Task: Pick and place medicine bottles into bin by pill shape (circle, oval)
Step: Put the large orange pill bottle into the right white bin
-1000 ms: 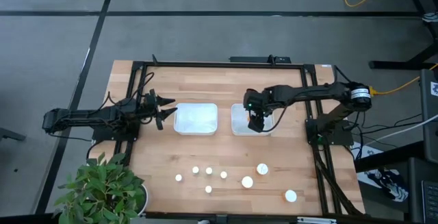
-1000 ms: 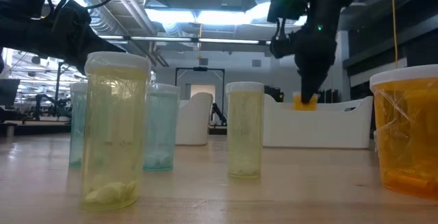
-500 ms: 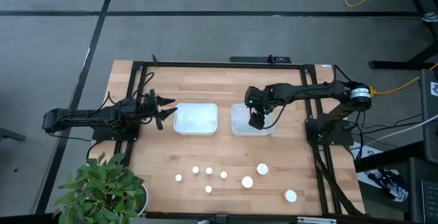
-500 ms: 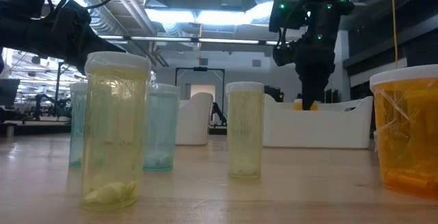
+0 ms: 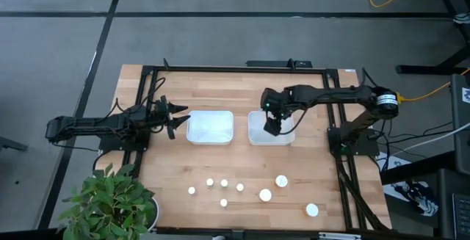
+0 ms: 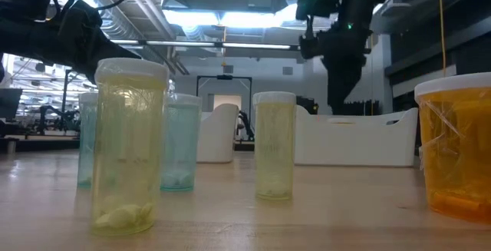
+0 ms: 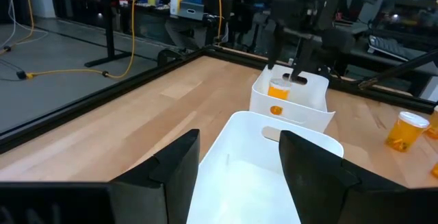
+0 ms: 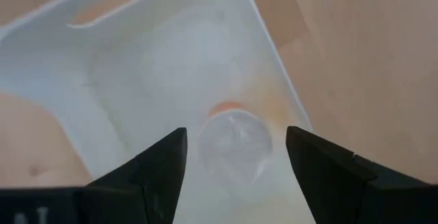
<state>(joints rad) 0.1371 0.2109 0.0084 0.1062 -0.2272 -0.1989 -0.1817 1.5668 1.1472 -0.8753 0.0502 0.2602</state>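
An orange medicine bottle point(image 8: 235, 147) with a white cap stands cap up on the floor of the right white bin point(image 5: 258, 134), also visible in the left wrist view point(image 7: 276, 91). My right gripper point(image 5: 273, 127) hangs open above it, pointing steeply down, its fingers apart on either side of the bottle without touching it. Several more medicine bottles stand on the near part of the table: small pale ones point(image 5: 224, 183) and larger ones point(image 5: 265, 194). My left gripper point(image 5: 176, 118) waits open and level, just left of the left bin point(image 5: 211, 127).
A potted plant point(image 5: 110, 203) stands at the table's near left corner. In the low view a yellowish bottle point(image 6: 129, 147) and an orange one point(image 6: 458, 151) stand close to the camera. A black frame point(image 5: 220, 69) runs around the table.
My right gripper has lowered the orange bottle into the right bin, let go of it and risen, shifting slightly toward the table's far edge. The bottle now stands in the bin, below its rim.
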